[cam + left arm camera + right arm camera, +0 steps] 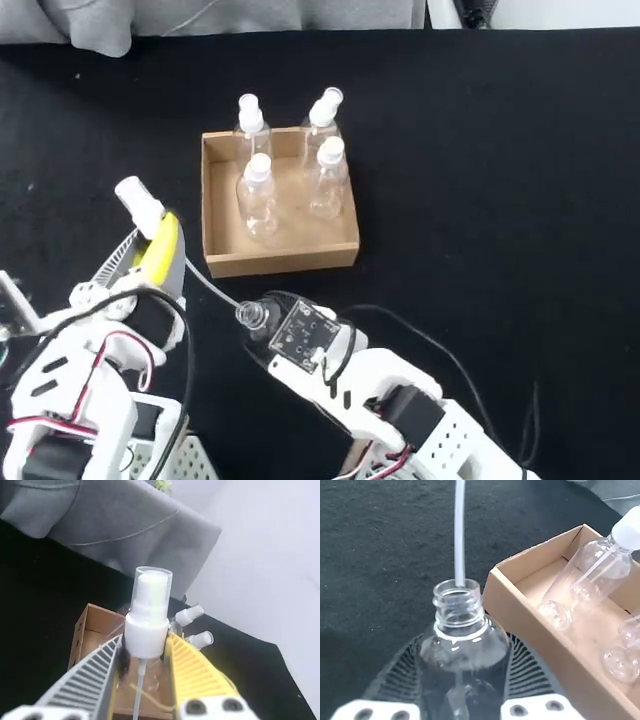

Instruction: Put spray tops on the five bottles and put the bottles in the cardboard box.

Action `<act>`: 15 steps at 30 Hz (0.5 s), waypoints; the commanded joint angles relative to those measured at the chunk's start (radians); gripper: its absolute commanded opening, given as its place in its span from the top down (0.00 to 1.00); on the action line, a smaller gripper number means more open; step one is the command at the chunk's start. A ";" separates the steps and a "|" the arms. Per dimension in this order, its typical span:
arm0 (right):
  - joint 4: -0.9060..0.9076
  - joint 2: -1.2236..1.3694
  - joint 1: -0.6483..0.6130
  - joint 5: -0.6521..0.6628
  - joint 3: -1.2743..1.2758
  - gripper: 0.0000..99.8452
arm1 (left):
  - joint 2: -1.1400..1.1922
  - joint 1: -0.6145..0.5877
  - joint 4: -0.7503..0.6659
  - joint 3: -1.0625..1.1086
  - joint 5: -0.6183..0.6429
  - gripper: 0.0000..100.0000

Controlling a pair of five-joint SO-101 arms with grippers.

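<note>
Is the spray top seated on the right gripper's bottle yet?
No: the bottle has a bare neck, with just the tube dipping in and the spray top held clear in the left gripper.

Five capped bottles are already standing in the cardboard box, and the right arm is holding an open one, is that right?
No. The high view shows four capped bottles in the cardboard box, not five. The right gripper does hold an open bottle.

This looks like a robotics test bench in a lab or hobby room. A counter (pixel 500 150) draped in black fabric carries two white printed-plastic arms (pixel 390 395) with exposed red and black wiring at six o'clock. Crumpled grey cloth (pixel 100 520) lies at twelve o'clock, before a plain white wall (pixel 270 555).
</note>
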 commanded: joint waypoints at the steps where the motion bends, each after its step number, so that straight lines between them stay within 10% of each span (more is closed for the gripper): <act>1: -0.028 -0.022 -0.015 0.005 -0.007 0.99 | -0.072 0.012 -0.087 0.090 -0.043 0.97; 15: -0.029 -0.022 -0.015 0.005 -0.007 0.99 | -0.081 0.097 -0.023 0.107 -0.054 0.97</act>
